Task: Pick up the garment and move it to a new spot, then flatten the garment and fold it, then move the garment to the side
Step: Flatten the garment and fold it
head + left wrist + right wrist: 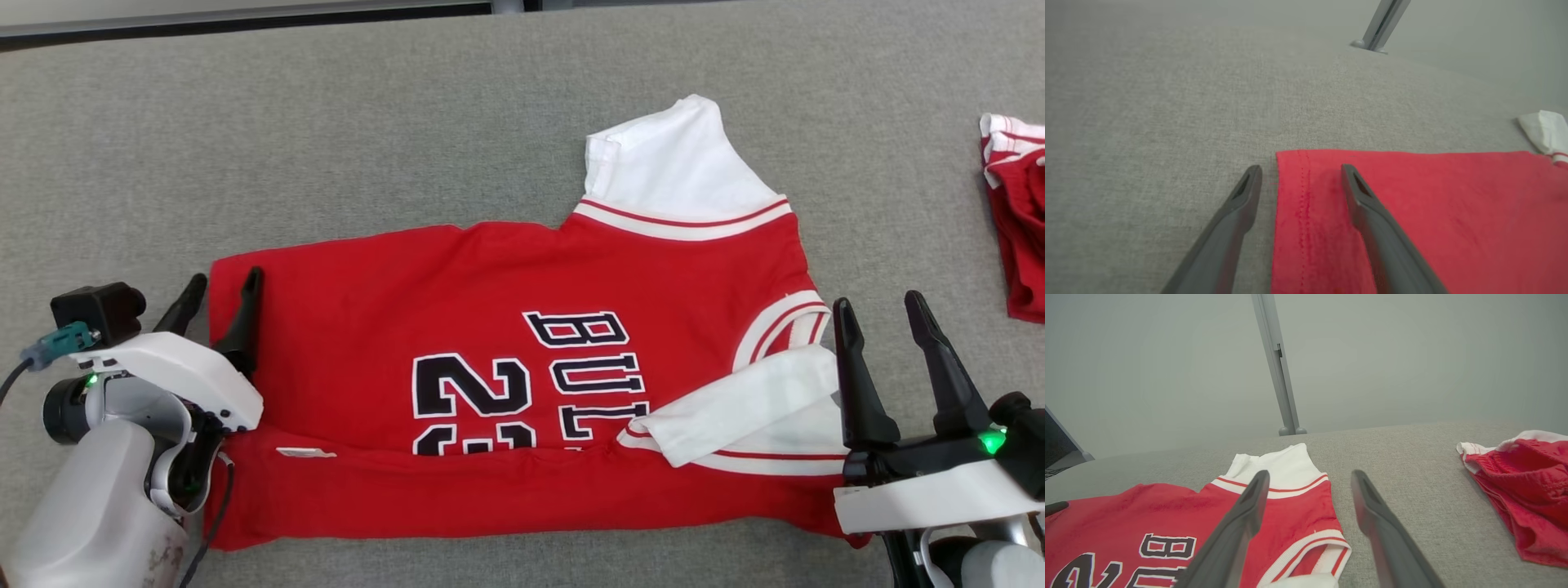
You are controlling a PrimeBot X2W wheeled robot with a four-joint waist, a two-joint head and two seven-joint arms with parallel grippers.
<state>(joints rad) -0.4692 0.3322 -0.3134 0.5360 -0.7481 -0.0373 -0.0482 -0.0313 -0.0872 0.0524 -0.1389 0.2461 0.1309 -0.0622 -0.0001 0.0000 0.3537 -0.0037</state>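
Note:
The garment (490, 286) is a red jersey with white sleeves and black-and-white lettering, spread on the grey table with its near side folded over along the front. My left gripper (227, 278) sits at its left hem, jaws apart. In the left wrist view the left gripper (1301, 168) straddles the hem edge of the garment (1433, 204), one finger over grey cloth, the other over red fabric. My right gripper (878, 300) is open beside the collar end, nothing between its fingers. The right wrist view has the right gripper (1309, 473) above the garment (1147, 506).
A second red-and-white garment (1020, 245) lies crumpled at the table's right edge, also seen as a red-and-white heap (1523, 486). A grey metal post (1278, 367) rises behind the table's far edge. Grey table cloth (326, 147) stretches bare beyond the jersey.

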